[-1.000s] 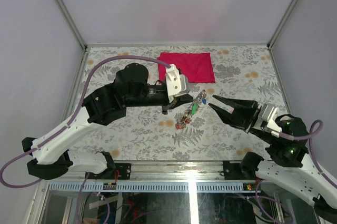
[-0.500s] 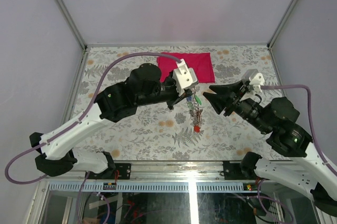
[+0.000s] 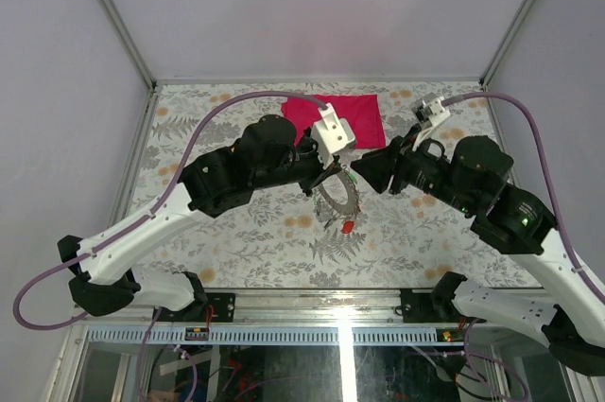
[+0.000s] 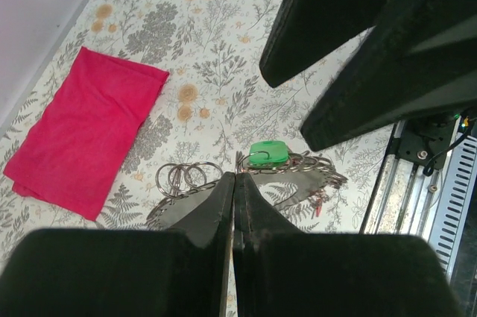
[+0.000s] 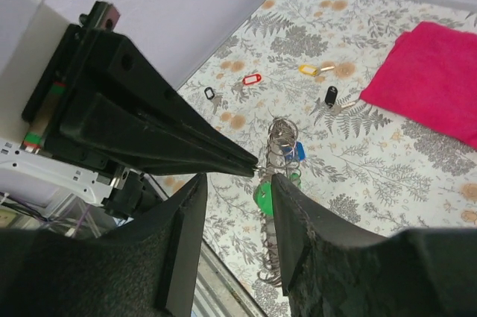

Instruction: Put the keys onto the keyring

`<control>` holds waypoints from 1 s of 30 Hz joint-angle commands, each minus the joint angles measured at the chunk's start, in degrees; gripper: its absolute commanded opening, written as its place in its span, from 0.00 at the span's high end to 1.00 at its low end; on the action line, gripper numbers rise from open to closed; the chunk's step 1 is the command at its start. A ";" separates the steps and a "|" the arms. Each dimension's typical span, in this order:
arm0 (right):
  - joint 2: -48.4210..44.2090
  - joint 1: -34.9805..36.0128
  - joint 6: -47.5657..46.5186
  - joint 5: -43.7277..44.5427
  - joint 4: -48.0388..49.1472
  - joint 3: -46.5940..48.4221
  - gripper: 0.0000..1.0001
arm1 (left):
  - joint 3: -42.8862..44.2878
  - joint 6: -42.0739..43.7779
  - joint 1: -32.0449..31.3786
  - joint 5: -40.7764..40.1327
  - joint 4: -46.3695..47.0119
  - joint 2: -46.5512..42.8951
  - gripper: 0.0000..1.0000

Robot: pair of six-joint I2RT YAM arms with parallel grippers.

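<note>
1. Two grippers meet at the keyring (image 3: pixel 333 196), above the middle of the flowered table (image 3: pixel 265 243).
2. My left gripper (image 4: pixel 232 180): jaws pressed together with no gap, pinching the keyring's upper rim. The ring hangs tilted below the tips. I cannot tell whether its low end touches the table.
3. My right gripper (image 5: pixel 237 177): jaws parted to a middling gap, with nothing clamped between them. The tips stand just beside the keyring, on the side opposite my left gripper. I cannot tell whether they touch the ring.
4. At the keyring itself:
   - a green-tagged key (image 4: pixel 267 154) just beside the pinch
   - a blue-tagged key (image 5: pixel 297 151) close against the rim
   - a small red tag (image 3: pixel 348 226) at the low end
   - a cluster of small split rings (image 4: pixel 182 177) against the rim
5. Four keys lie loose on the table beyond the keyring, on my left arm's side and apart from it:
   - a black-tagged key (image 5: pixel 331 95), nearest the ring
   - a yellow-tagged key (image 5: pixel 308 69)
   - a loose red-tagged key (image 5: pixel 253 78)
   - a second black-tagged key (image 5: pixel 209 93), farthest out
6. Behind the keyring is the red cloth (image 3: pixel 364 116), lying flat and well apart from it.
</note>
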 commanded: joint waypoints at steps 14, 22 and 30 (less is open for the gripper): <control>3.46 -24.20 9.52 -35.47 5.76 -3.71 0.61 | -0.56 -3.13 3.35 0.88 3.73 -0.59 1.00; 4.40 -24.12 12.03 -36.51 9.65 -6.47 0.63 | -0.01 -3.37 3.68 1.42 3.73 0.03 1.00; 5.16 -21.20 12.86 -34.00 10.85 -7.48 0.63 | 0.30 -3.48 3.67 1.95 3.57 0.44 1.00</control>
